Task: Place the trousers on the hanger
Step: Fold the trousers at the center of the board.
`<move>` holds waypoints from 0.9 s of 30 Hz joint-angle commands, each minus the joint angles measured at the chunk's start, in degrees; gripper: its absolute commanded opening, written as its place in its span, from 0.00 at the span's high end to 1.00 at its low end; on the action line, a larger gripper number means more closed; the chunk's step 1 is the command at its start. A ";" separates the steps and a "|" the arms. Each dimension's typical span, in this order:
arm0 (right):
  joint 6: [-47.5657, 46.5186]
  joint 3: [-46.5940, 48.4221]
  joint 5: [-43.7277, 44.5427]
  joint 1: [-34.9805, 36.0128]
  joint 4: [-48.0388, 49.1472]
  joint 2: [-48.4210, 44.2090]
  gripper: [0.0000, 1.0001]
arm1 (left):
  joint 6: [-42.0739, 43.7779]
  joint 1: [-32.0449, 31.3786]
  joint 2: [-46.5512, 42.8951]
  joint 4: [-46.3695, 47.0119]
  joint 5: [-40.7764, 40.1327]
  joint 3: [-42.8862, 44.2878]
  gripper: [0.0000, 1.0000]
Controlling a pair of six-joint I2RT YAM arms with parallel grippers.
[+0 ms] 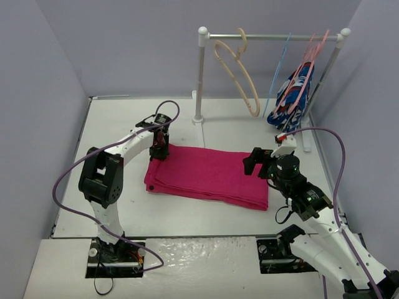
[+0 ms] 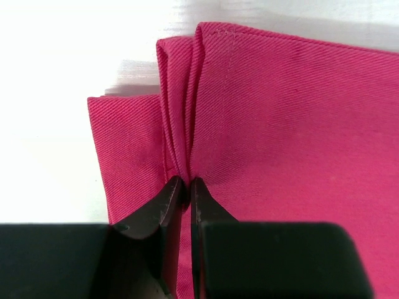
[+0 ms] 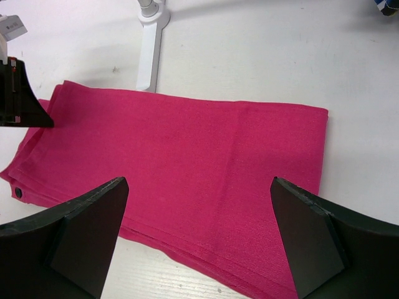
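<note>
A white surface (image 1: 206,215) sits between pale lilac walls (image 1: 37,93), and the trousers (image 1: 209,175) lie folded flat across its middle, their right end partly hidden by the right tool (image 1: 257,163), which hovers with its jaws spread wide. The left tool (image 1: 159,149) is clamped on a raised fold at the trousers' far left corner; how many layers it pinches is unclear. The beige hanger (image 1: 254,107) hangs from the rail (image 1: 274,37) at the far edge.

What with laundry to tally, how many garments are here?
2: pink trousers flat on the table, a blue patterned garment hanging at the rail's right end. Others may be hidden.
</note>
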 commanded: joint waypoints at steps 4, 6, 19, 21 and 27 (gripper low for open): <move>0.09 0.48 1.94 -0.21 2.16 0.33 0.05 | -1.79 -1.32 -8.48 -6.80 -0.42 9.08 1.00; 0.16 0.65 2.01 -0.21 2.14 0.33 0.05 | -3.33 -1.35 -9.67 -10.30 -1.19 10.45 1.00; 4.68 -0.44 5.28 -0.39 1.08 6.58 0.05 | -9.15 -1.35 -16.34 -14.82 -2.48 2.94 1.00; 6.71 -1.07 5.81 -0.39 1.16 9.78 0.05 | -9.08 -0.67 -15.96 -14.10 -3.73 1.36 1.00; 10.10 -4.32 3.97 -0.91 2.75 19.20 0.08 | -7.75 2.34 -12.81 -11.27 -8.74 -1.77 1.00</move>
